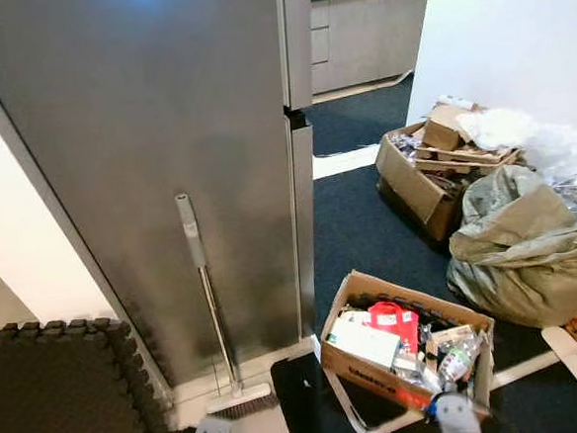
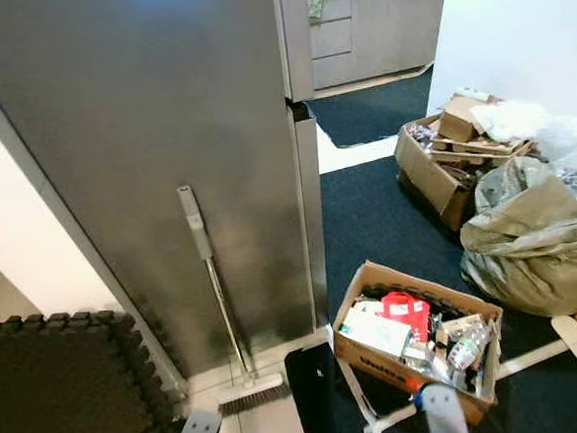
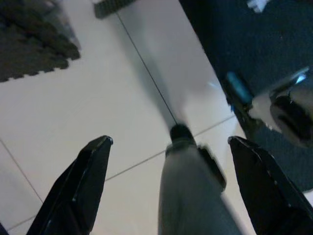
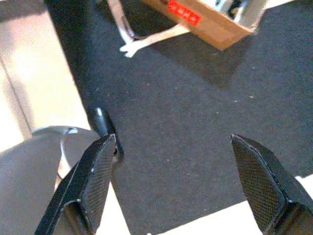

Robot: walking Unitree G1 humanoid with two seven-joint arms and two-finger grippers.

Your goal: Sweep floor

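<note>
One broom (image 1: 214,311) leans upright against the fridge (image 1: 154,137).

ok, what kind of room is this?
Probably a home kitchen edge or hallway: a tall steel fridge with a broom leaning on it, kitchen cabinets behind, boxes of clutter on dark carpet.
</note>
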